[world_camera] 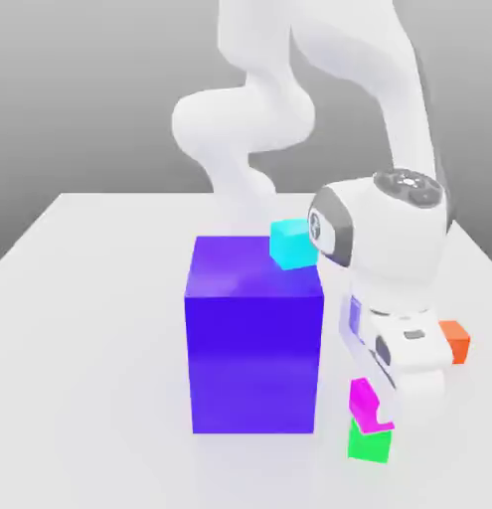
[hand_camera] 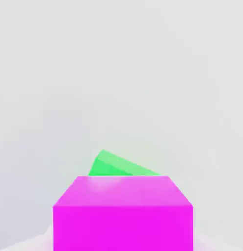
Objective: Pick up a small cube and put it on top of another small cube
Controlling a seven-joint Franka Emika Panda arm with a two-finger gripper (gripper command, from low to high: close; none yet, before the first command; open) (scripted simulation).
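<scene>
The small magenta cube [world_camera: 363, 401] hangs just under the white hand, directly over the small green cube [world_camera: 369, 443], and their edges meet or nearly meet in the exterior view. My gripper [world_camera: 367, 406] comes down from the hand to the right of the big block and is shut on the magenta cube. In the hand view the magenta cube [hand_camera: 123, 213] looms close, with a corner of the green cube [hand_camera: 116, 165] peeking out beyond it, turned at a different angle.
A big blue-purple block [world_camera: 254, 338] stands right beside the hand, on the exterior view's left. A cyan cube [world_camera: 291, 244] sits at its far top corner. An orange cube [world_camera: 454, 341] lies on the white table [world_camera: 81, 398] at the exterior view's right.
</scene>
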